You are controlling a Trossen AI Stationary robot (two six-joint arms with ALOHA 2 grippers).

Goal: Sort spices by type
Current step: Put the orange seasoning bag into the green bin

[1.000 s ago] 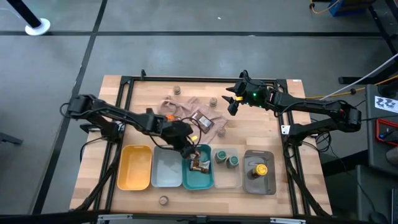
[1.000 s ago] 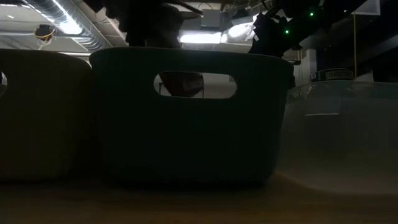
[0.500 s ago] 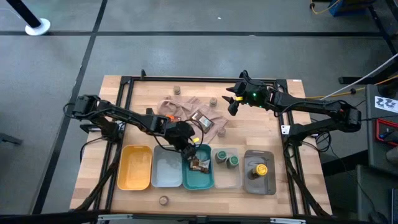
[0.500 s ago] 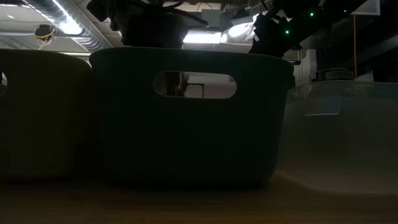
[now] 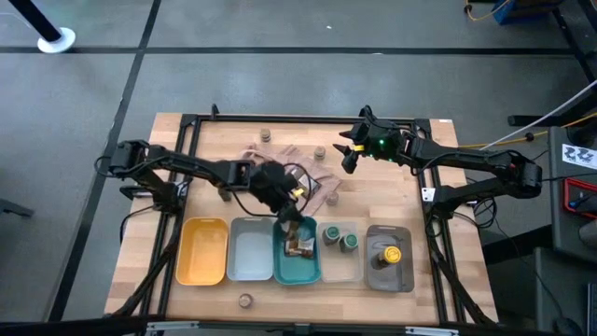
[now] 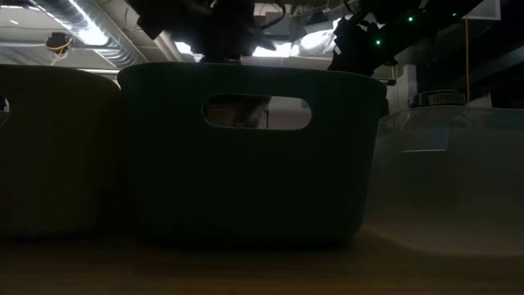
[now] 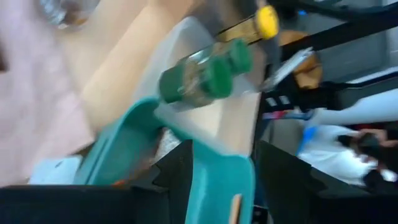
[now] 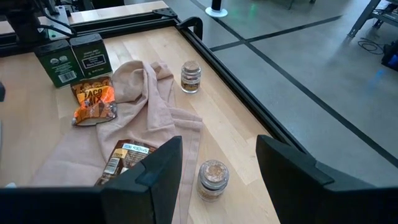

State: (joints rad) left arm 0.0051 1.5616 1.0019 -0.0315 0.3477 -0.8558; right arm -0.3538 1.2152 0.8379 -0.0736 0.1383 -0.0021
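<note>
1. Sorted so far: flat orange-brown packets (image 5: 298, 245) lie in the teal rectangular tray (image 5: 283, 264), directly under the left tool (image 5: 293, 217). Beside it, two green-lidded round jars (image 5: 340, 238) stand in the clear tray (image 5: 357, 271), and a yellow-lidded jar (image 5: 391, 253) sits in the grey tray (image 5: 407, 276).
2. The left tool's fingers are spread and empty above the teal tray's rim.
3. The yellow tray (image 5: 201, 250) and the pale tray (image 5: 250, 254) beside it look unfilled.
4. Left to sort: on the beige-pink cloth (image 8: 155, 99) just ahead of the right tool (image 8: 217, 163) lie more orange-brown packets (image 8: 92, 101), with two small dark boxes (image 8: 73, 57) and tan-lidded jars (image 8: 212, 178) on the bare tabletop around it; another jar (image 5: 245, 300) sits on the tabletop (image 5: 448, 261) beyond the trays.
5. The right tool hovers spread and empty; I judge the task roughly half done.
</note>
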